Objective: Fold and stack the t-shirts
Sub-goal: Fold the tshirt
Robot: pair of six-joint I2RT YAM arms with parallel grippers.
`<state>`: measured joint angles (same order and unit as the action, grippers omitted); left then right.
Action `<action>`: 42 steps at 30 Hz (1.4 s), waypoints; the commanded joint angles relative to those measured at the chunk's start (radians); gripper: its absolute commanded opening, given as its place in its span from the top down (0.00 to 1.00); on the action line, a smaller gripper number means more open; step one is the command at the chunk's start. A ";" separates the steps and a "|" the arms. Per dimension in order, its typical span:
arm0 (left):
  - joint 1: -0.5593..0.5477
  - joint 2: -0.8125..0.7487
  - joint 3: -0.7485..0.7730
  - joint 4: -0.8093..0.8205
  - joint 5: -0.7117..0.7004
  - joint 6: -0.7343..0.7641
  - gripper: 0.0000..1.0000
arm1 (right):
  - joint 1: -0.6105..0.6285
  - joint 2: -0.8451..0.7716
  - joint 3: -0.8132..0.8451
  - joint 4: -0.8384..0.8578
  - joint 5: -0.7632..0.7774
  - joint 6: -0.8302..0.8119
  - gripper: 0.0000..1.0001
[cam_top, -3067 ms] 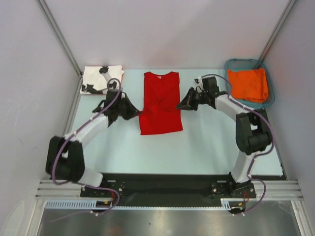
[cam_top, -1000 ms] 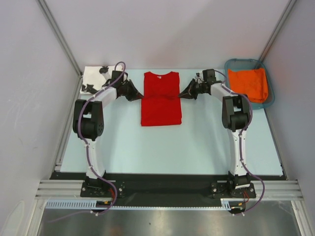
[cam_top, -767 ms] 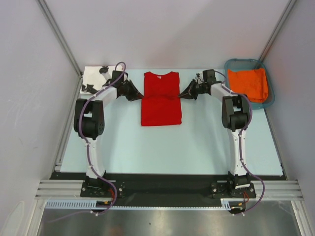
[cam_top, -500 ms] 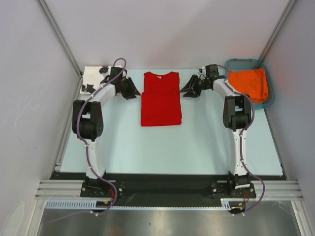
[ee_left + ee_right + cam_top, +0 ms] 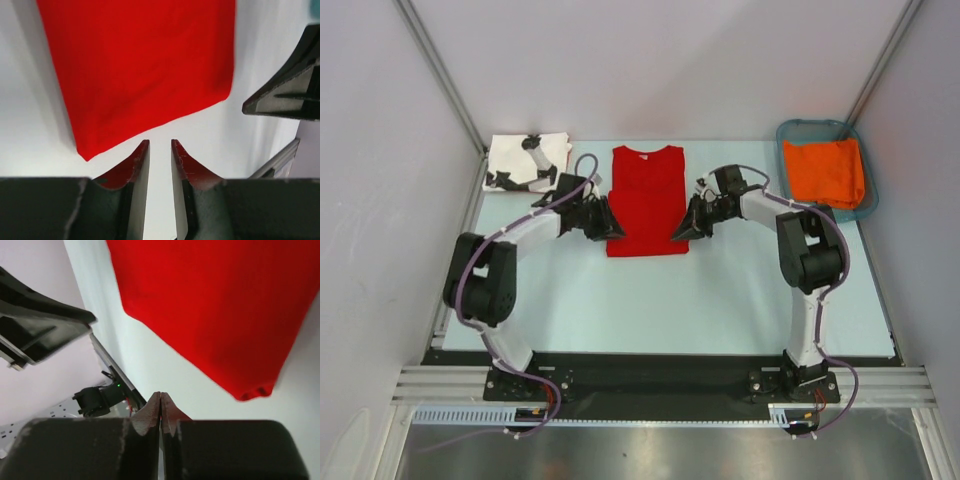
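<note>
I logged the red t-shirt (image 5: 646, 200) as plain bright red, without print. The white t-shirt (image 5: 525, 162) carried black printed shapes. The basket (image 5: 782, 140) read teal, and the cloth (image 5: 825, 170) in it read orange. The table (image 5: 720, 290) showed pale blue-green. The left arm (image 5: 523, 237) and right arm (image 5: 807, 335) were white with black joints.

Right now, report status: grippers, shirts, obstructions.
Left gripper slightly open, right gripper shut, both empty. Red t-shirt flat between them. White t-shirt folded, far-left. Nothing blocking.
</note>
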<state>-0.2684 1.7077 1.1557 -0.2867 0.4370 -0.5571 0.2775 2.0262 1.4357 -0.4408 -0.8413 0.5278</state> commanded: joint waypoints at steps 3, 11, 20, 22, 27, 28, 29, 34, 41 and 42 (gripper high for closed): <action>-0.009 0.118 -0.037 0.089 0.089 0.022 0.73 | -0.023 0.120 -0.034 0.180 -0.124 0.067 0.97; -0.008 0.158 -0.071 0.035 0.051 0.152 0.76 | -0.101 0.094 -0.158 0.123 -0.119 -0.034 0.97; -0.003 0.015 -0.010 0.093 0.129 0.005 0.67 | -0.025 0.003 -0.058 0.195 -0.104 0.112 0.93; 0.008 0.138 0.060 0.135 0.188 -0.027 0.70 | -0.011 0.072 0.031 0.234 -0.122 0.164 0.93; 0.049 0.341 0.218 0.344 0.239 -0.115 0.68 | -0.021 0.336 0.308 0.469 -0.174 0.315 0.90; 0.057 0.418 0.275 0.428 0.259 -0.163 0.68 | -0.021 0.373 0.342 0.541 -0.194 0.369 0.91; 0.070 0.452 0.301 0.464 0.290 -0.188 0.68 | -0.027 0.449 0.366 0.703 -0.211 0.497 0.91; 0.100 0.619 0.482 0.505 0.267 -0.244 0.67 | -0.063 0.594 0.506 0.723 -0.170 0.568 0.91; 0.112 0.777 0.702 0.357 0.293 -0.213 0.65 | -0.142 0.611 0.506 0.582 -0.054 0.497 0.91; 0.113 0.752 0.703 0.344 0.296 -0.208 0.65 | -0.149 0.606 0.506 0.577 -0.062 0.491 0.91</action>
<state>-0.1608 2.4691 1.7901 0.1013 0.7143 -0.7856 0.1726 2.6396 1.9099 0.1848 -0.9520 1.0534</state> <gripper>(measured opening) 0.346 0.086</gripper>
